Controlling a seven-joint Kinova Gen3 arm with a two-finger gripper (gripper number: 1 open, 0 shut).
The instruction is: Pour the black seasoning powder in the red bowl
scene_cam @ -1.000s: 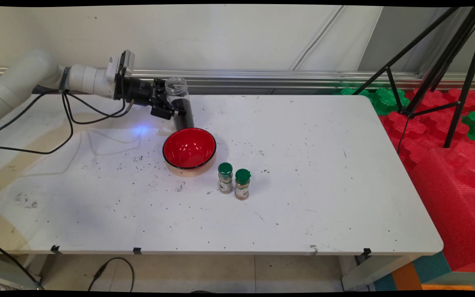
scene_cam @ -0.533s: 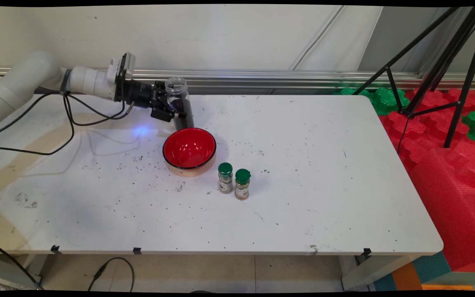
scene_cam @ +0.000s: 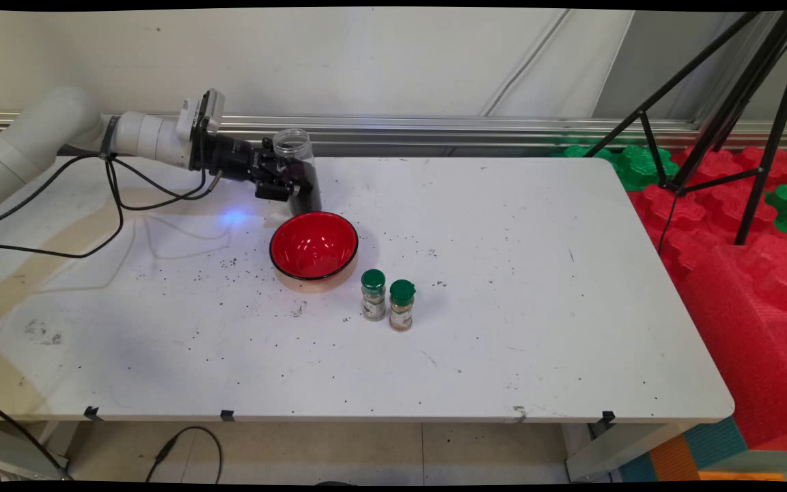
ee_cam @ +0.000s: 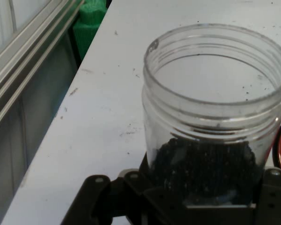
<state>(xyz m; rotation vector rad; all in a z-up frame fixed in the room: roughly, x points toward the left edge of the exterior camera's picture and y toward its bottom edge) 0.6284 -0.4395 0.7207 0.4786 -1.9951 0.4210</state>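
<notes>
At the table's [scene_cam: 503, 273] eleven o'clock, an open jar [scene_cam: 300, 174] of dark grains was held upright by the gripper [scene_cam: 283, 186], jaws clamped on its sides, evidently so nothing spilled. A red bowl [scene_cam: 313, 246] sat just at its six o'clock; two green-capped bottles [scene_cam: 387, 301] nearby.

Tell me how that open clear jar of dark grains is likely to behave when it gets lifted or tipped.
The clear jar looks like rigid plastic, so it probably won't deform in the end effector. It has no lid, so its dark grains would likely spill if it is tilted, perhaps toward the red bowl. It is tall and narrow, so it might tip when nudged.
</notes>
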